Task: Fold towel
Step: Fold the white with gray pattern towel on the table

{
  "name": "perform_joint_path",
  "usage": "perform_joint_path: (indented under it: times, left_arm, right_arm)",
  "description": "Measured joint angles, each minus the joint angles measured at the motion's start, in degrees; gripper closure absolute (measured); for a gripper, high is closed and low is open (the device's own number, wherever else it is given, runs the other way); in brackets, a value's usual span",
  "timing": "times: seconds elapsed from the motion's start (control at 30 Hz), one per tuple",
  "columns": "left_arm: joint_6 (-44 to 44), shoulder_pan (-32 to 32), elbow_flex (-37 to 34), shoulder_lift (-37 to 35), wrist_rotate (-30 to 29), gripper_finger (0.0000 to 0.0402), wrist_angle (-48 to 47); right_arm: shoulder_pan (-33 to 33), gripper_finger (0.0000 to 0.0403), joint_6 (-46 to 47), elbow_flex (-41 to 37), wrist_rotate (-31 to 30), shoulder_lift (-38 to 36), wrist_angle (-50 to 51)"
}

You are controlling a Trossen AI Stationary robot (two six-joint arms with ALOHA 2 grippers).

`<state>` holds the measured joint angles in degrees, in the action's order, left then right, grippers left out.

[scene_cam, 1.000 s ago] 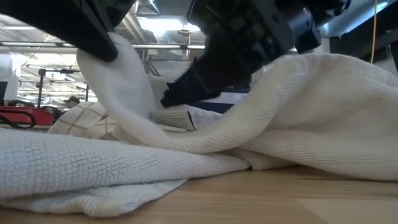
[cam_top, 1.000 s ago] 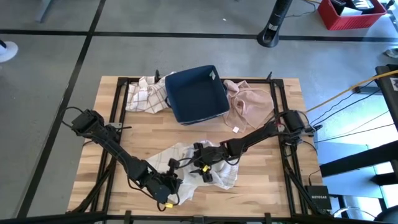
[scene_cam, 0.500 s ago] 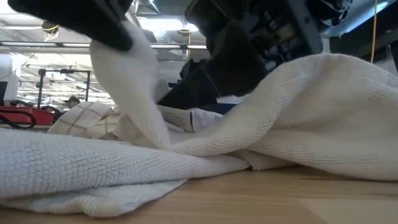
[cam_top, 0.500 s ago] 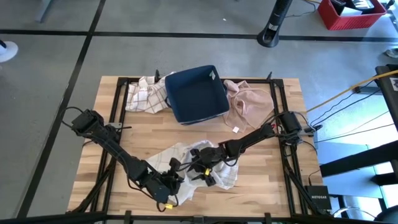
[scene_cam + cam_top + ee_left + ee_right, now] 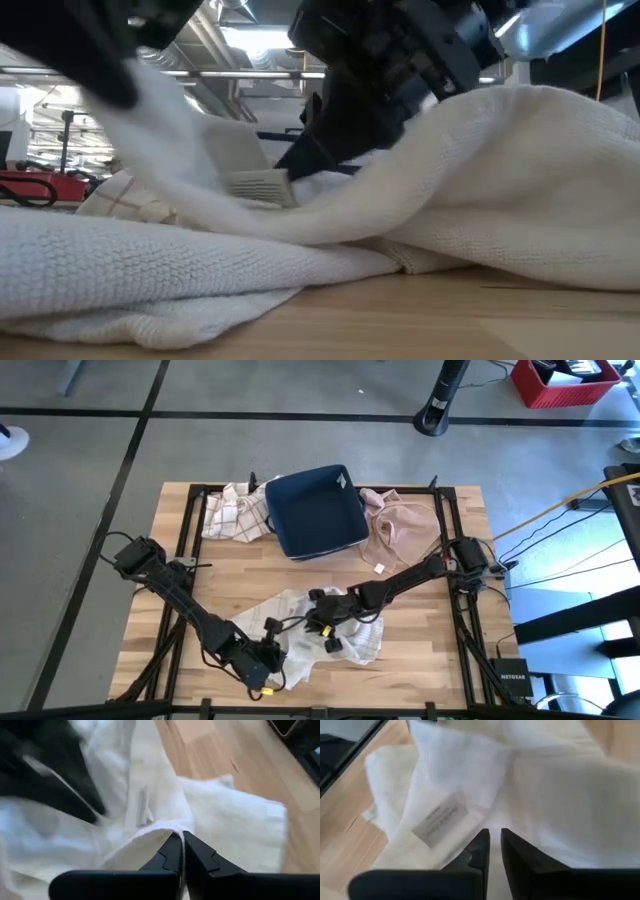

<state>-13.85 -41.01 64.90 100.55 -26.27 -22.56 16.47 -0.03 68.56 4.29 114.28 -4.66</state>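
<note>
A white towel (image 5: 300, 622) lies crumpled on the wooden table near its front edge, most of it resting on the wood (image 5: 200, 270). A sewn label (image 5: 440, 820) shows on it. My left gripper (image 5: 272, 656) comes from the table's left and is shut on a raised part of the towel (image 5: 230, 820). From the right, my right gripper (image 5: 326, 624) slants down onto the towel beside the label (image 5: 250, 185). Its fingers are nearly together, with cloth between them. My left gripper pinches a folded edge of the towel (image 5: 162, 829) between its two shut fingers. That edge is lifted off the table, and the cloth runs slanting down from it (image 5: 190, 130) to the rest of the towel. How many layers it holds does not show. My right gripper has the towel's cloth just beside the label (image 5: 495, 822) between its two fingers. The fingers (image 5: 481, 845) slant down from the table's right side. The cloth around them lies in loose folds on the rest of the towel.
A dark blue bin (image 5: 318, 510) stands at the far middle of the table. A checked cloth (image 5: 235, 512) lies to its left and a pink cloth (image 5: 400, 525) to its right. Bare wood lies to the left and right of the towel.
The towel flap held by my left gripper hung steeply. It now slants lower and stretches toward the right gripper, and the label lies more exposed. My right gripper has nearly closed its fingers on the towel by the label.
</note>
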Motion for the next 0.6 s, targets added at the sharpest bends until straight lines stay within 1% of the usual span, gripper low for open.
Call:
perform_joint_path:
  times: [0.1, 0.17, 0.23, 0.37, 0.43, 0.53, 0.6]
  left_arm:
    - [-8.65, 0.08, 0.00, 0.00, 0.40, 0.0398, -2.52]
    - [-14.09, 0.65, 0.00, 0.00, 0.47, 0.0391, -4.20]
    - [-19.26, 1.42, 0.00, 0.00, 2.59, 0.0378, -6.19]
    - [-28.20, 3.07, -0.07, 0.00, 6.84, 0.0331, -8.94]
    - [-30.74, 3.85, -0.07, -0.11, 9.22, 0.0303, -8.62]
    - [-33.35, 5.25, -0.07, -1.33, 13.40, 0.0267, -8.05]
    - [-34.86, 6.52, -0.04, -2.49, 15.46, 0.0249, -8.15]
  right_arm:
    - [0.00, 0.0331, 0.19, 0.49, -0.21, 0.02, 2.86]
    - [0.00, 0.0308, 1.11, 0.50, -0.19, 0.06, 2.99]
    - [0.00, 0.0280, 1.24, 0.56, -0.21, 0.06, 3.33]
    - [0.00, 0.0226, 1.24, 0.55, -1.34, 0.06, 3.64]
    - [0.00, 0.0203, 1.23, 0.56, -2.26, 0.06, 3.71]
    - [0.00, 0.0178, 1.24, 0.56, -2.35, 0.06, 4.21]
    - [0.00, 0.0168, 1.16, 0.56, -2.38, 0.06, 5.01]
